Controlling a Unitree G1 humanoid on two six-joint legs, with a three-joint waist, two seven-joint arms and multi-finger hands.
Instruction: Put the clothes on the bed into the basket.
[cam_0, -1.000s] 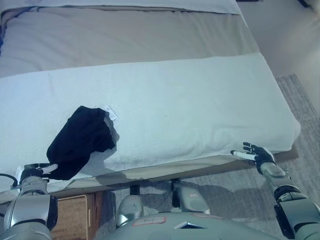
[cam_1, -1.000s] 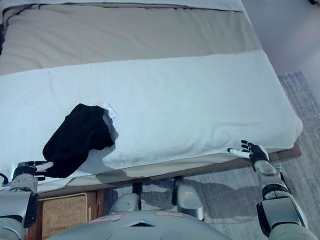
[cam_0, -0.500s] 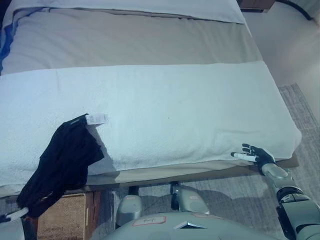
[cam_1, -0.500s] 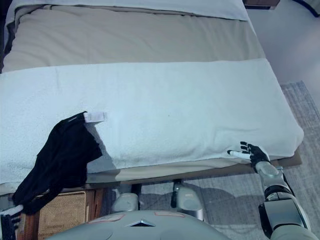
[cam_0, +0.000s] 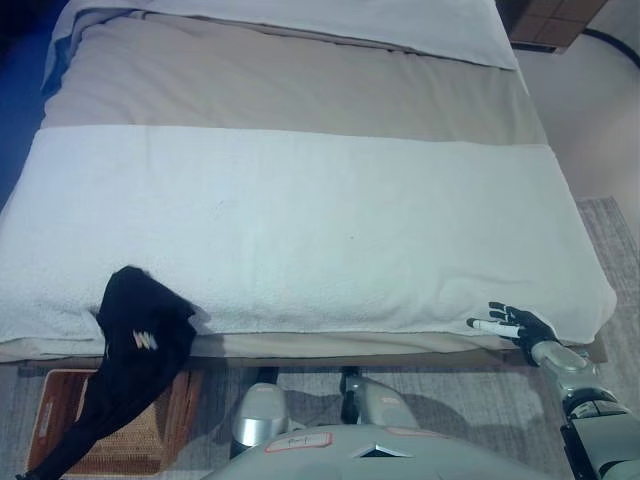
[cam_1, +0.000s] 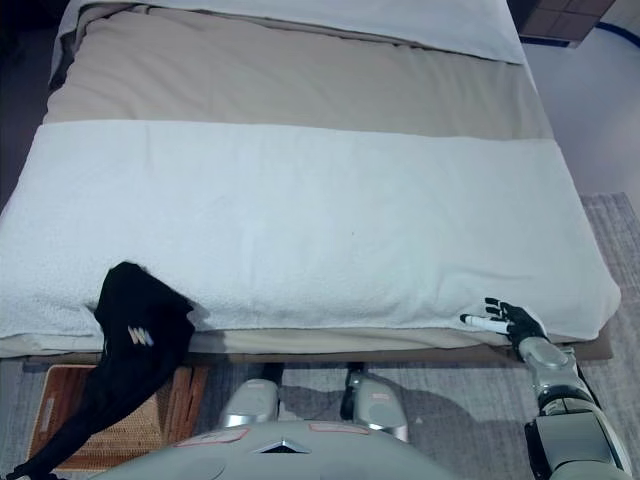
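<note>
A black garment (cam_0: 135, 360) hangs off the bed's front left edge. Its top still rests on the white blanket (cam_0: 330, 230), and the rest stretches down to the lower left over a brown wicker basket (cam_0: 52, 412) on the floor beside the bed. The garment also shows in the right eye view (cam_1: 135, 350), reaching the bottom left corner. My left hand shows in no view. My right hand (cam_0: 516, 325) is open and empty by the bed's front right edge, low at the blanket's hem.
The bed has a beige sheet (cam_0: 300, 90) behind the white blanket and a white pillow edge (cam_0: 330, 15) at the far end. A grey rug (cam_0: 620, 230) lies on the floor at the right.
The black garment has been pulled partly off the blanket and now hangs over the front edge above the basket. My left hand has dropped out of view. The camera has shifted. My right hand stays put.
</note>
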